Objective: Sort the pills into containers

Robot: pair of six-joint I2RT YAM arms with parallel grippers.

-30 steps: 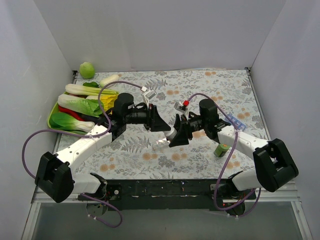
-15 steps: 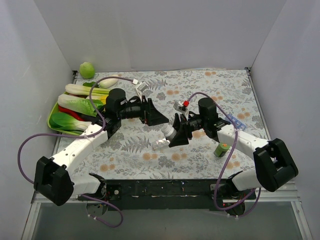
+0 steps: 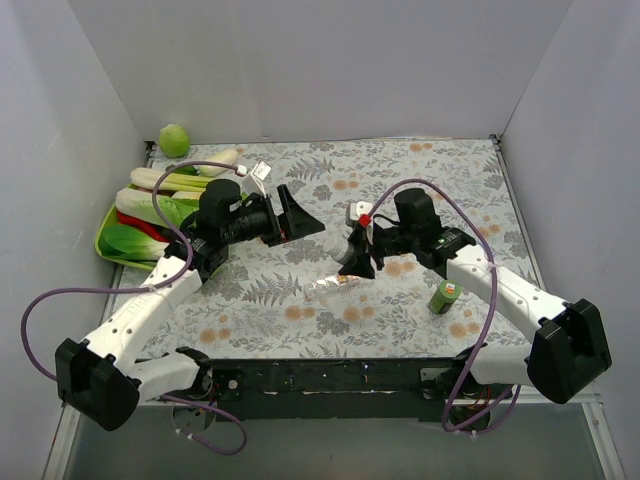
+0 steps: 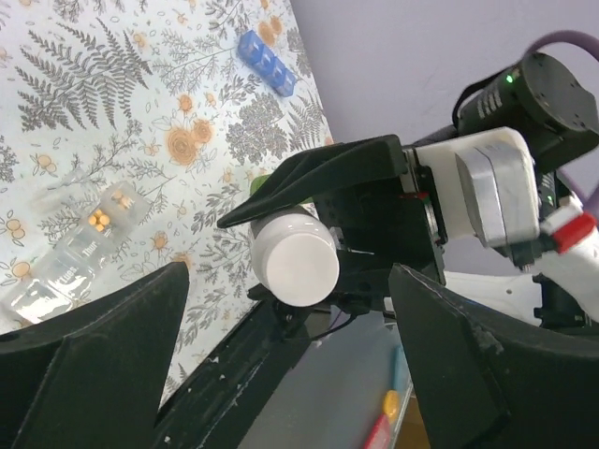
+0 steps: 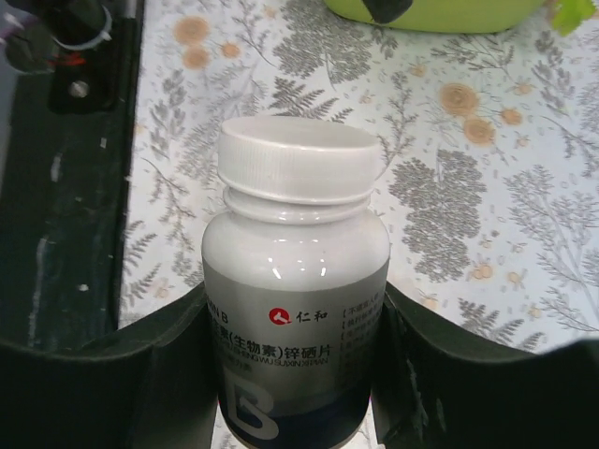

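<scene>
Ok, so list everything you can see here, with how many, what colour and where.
Clear plastic pill-box strip: one, colourless, centre of floral cloth
Small orange pills: few, orange, inside the strip
White plastic pill bottle: one, white, capped, in right gripper
Blue translucent pill-box strip: one, blue, cloth's right side
Small green bottle: one, green, near right
Green plastic tray: one, green, left edge, holding vegetables
Round green ball: one, green, far-left corner
Left gripper: one, black, open, empty, raised
Right gripper: one, black, shut on white bottle

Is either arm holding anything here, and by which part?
The right gripper holds the white pill bottle by its labelled body, below the closed cap. The left gripper is open and empty.
</scene>
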